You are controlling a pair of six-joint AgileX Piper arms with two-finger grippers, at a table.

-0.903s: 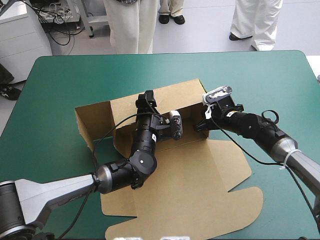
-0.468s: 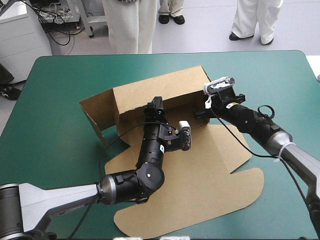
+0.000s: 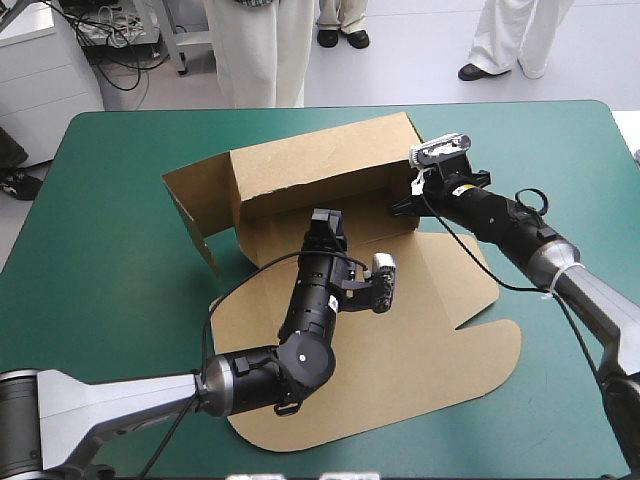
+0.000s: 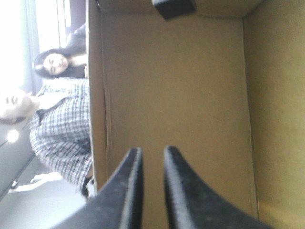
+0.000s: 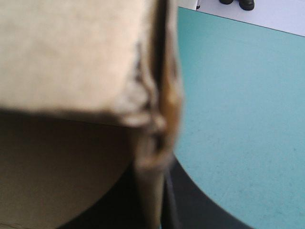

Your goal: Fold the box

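Box (image 3: 320, 180) lies mid-tabletop (image 3: 120, 160), long axis left to right, back wall raised, lid flat on the near side. We see the right hand (image 3: 400, 207) clamped on the right end wall. The left hand (image 3: 326, 222) is in front of the tray, its fingers (image 4: 131, 191) slightly apart and holding nothing, aimed at the back wall. The left end wall splays outward, and we judge the left hand nearer to it.
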